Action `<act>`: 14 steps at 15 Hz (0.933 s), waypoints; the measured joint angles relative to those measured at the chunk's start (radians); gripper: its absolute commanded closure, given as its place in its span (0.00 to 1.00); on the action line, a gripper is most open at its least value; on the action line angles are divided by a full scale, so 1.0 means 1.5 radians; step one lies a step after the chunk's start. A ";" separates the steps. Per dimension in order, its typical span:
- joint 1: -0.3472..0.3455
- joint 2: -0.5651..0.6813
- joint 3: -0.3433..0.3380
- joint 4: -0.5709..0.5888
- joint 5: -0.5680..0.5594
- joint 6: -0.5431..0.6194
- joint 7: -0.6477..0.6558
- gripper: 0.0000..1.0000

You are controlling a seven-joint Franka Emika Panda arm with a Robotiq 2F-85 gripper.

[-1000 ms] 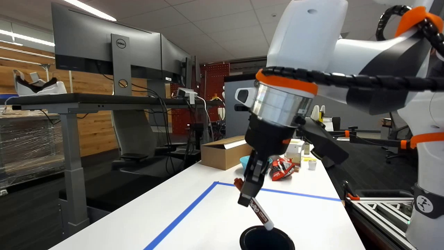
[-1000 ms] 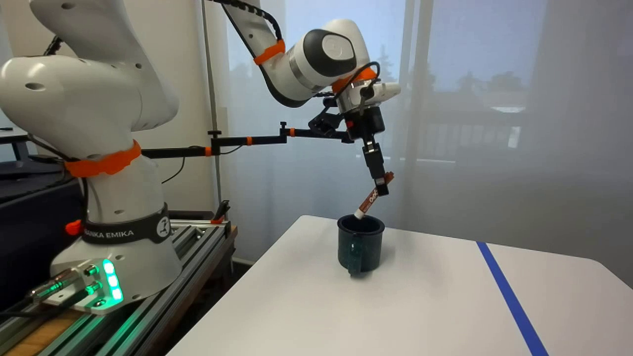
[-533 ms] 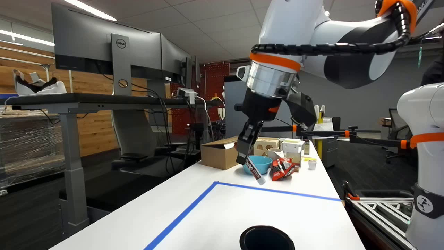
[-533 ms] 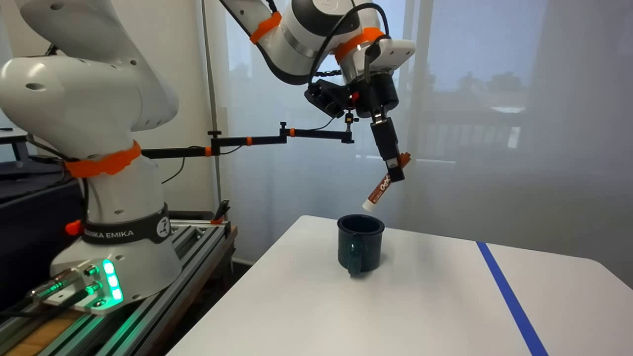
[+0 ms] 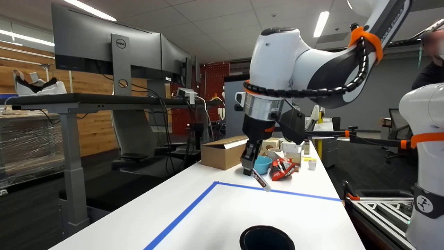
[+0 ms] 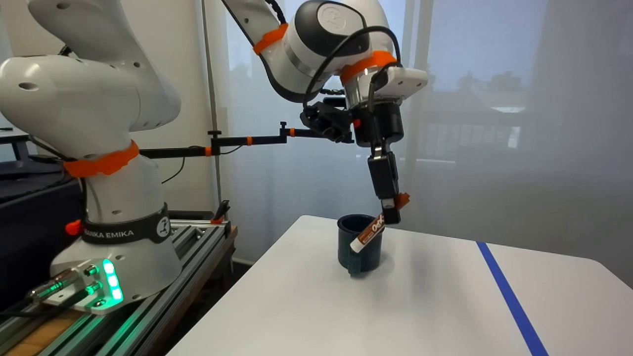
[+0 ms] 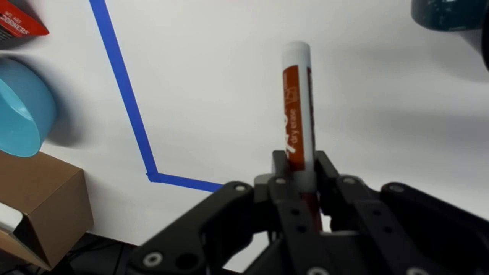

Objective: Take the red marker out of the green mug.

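OK, gripper [image 7: 300, 161] has the marker [image 7: 298, 110] pinched, tilted, clear of the mug [image 6: 370, 255], over the table [image 6: 445, 301]. From here, lift-out's prob. done, set-down in hand. Next: ease it down gently, approx. flat, & let go w/o a roll.

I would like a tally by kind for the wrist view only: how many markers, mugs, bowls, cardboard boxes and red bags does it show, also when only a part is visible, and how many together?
Marker: 1
Mug: 1
Bowl: 1
Cardboard box: 1
Red bag: 1
Total: 5
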 measured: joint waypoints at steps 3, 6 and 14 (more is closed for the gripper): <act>0.003 0.078 -0.010 0.017 -0.032 0.029 0.010 0.95; 0.022 0.166 -0.025 0.056 -0.056 0.050 0.023 0.95; 0.120 0.333 -0.091 0.189 -0.058 0.076 0.023 0.95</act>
